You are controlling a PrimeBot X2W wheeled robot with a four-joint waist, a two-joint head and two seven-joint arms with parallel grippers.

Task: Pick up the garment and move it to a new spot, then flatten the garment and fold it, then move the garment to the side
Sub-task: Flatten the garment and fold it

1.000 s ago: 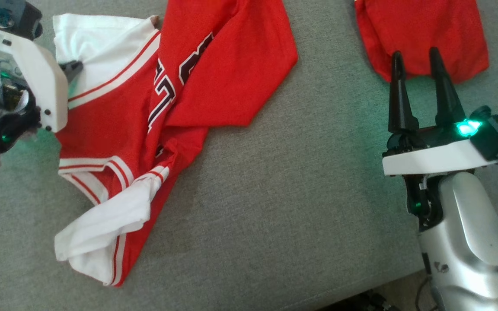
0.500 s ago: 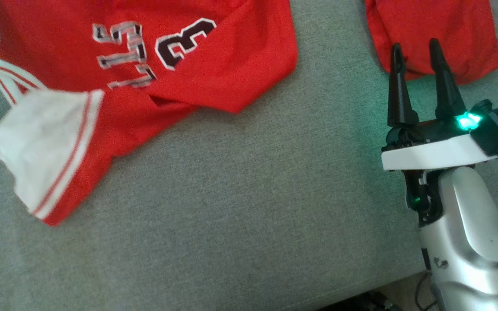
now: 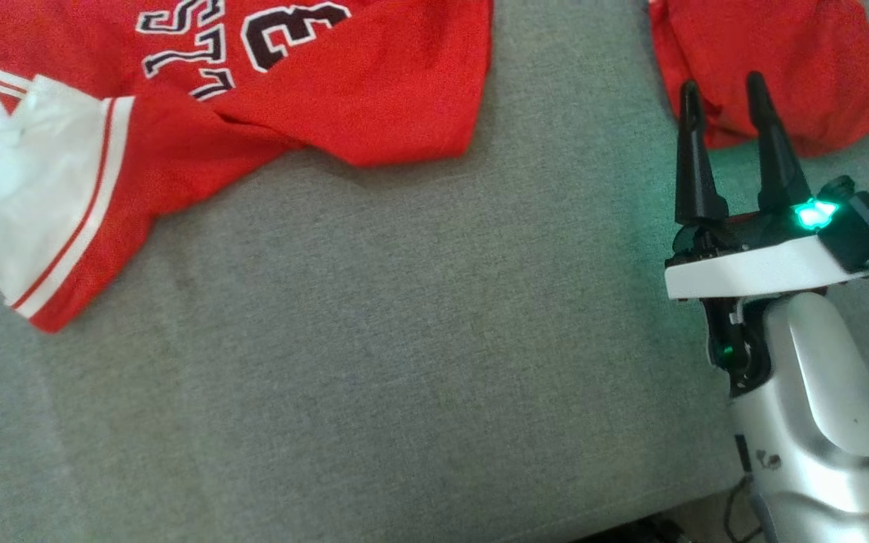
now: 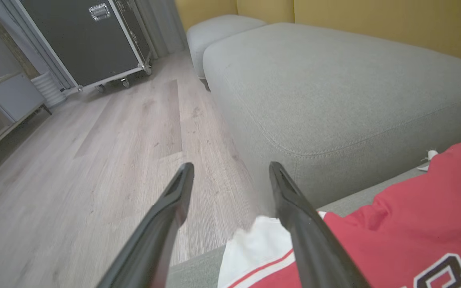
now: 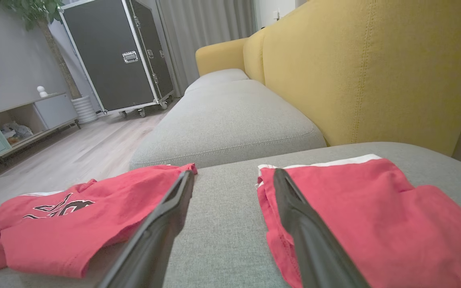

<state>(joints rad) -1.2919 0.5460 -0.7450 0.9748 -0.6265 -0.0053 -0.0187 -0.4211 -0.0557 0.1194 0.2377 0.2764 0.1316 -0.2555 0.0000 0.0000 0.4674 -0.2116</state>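
Grey sofa cushion point(image 3: 404, 339) holds red jersey point(image 3: 366, 98) upper left; wood floor point(image 4: 94, 160) beside; left gripper point(image 4: 231, 165), right gripper point(image 3: 722, 83) stand wide.

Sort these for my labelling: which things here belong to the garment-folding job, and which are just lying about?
Job: lettered red jersey; left gripper; right gripper.
Lying about: other red garment; black flight case.

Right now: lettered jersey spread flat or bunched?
Bunched, not flat: the jersey has a red panel folded over below the lettering, and its white-trimmed end lies creased on the grey cushion.
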